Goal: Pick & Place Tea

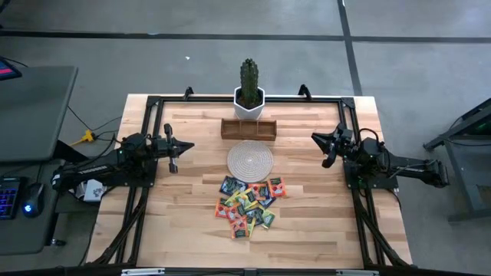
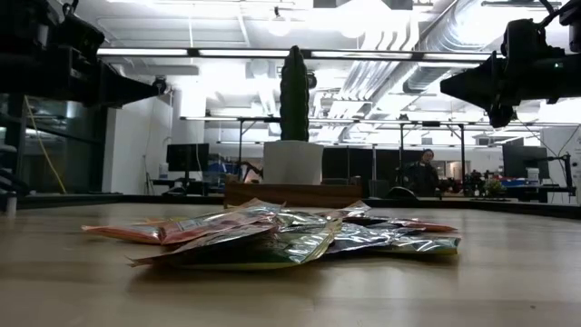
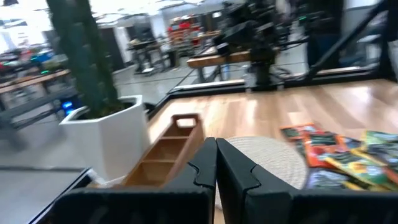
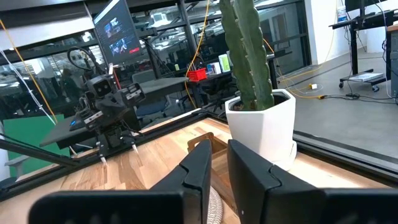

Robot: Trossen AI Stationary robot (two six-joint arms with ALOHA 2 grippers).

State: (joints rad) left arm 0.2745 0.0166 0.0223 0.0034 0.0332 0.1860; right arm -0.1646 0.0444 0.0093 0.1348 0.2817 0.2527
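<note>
Nothing placed yet: the tea [image 1: 249, 205] lies heaped, my left gripper [image 1: 173, 156] closed empty, right gripper [image 1: 328, 151] slightly parted, empty.

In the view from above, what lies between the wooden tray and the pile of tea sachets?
The round woven mat lies between the wooden tray and the tea sachets, seen in the high view.

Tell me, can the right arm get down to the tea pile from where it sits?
Probably yes. The right gripper hovers off the table on the right, holding nothing, and bare wood lies between it and the tea sachets. The round mat and wooden tray sit beyond the pile, out of its path.
</note>
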